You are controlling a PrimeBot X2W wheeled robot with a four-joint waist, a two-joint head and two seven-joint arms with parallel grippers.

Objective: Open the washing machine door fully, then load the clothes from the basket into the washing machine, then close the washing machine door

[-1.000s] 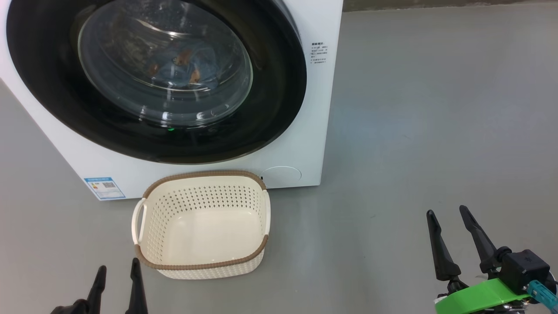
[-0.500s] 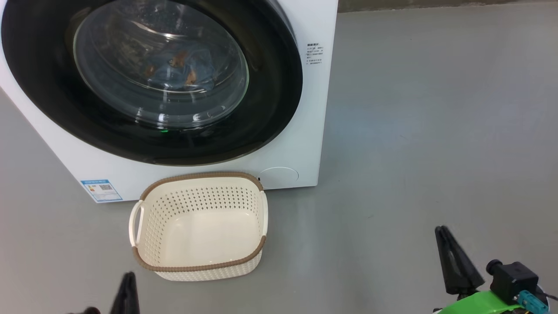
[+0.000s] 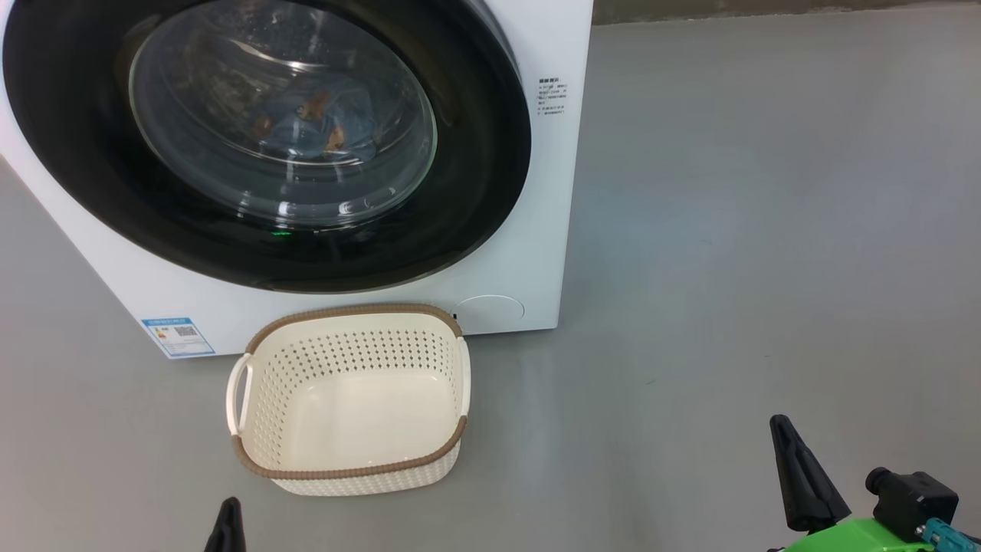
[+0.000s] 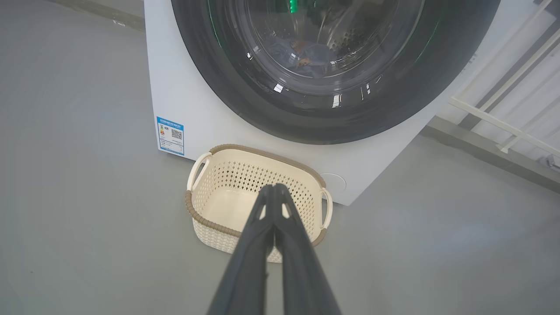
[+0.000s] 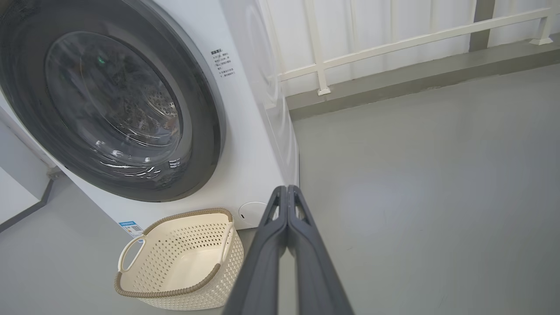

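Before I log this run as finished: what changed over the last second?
The left gripper and the right gripper both closed their fingers on nothing and dropped lower in the head view. The washing machine door stays shut with the clothes behind its glass, and the basket stays empty.

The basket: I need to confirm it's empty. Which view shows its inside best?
The head view: it looks down into the basket, with the whole bare bottom visible. In the left wrist view the left gripper crosses its near side; the right wrist view sees it obliquely, at lower left.
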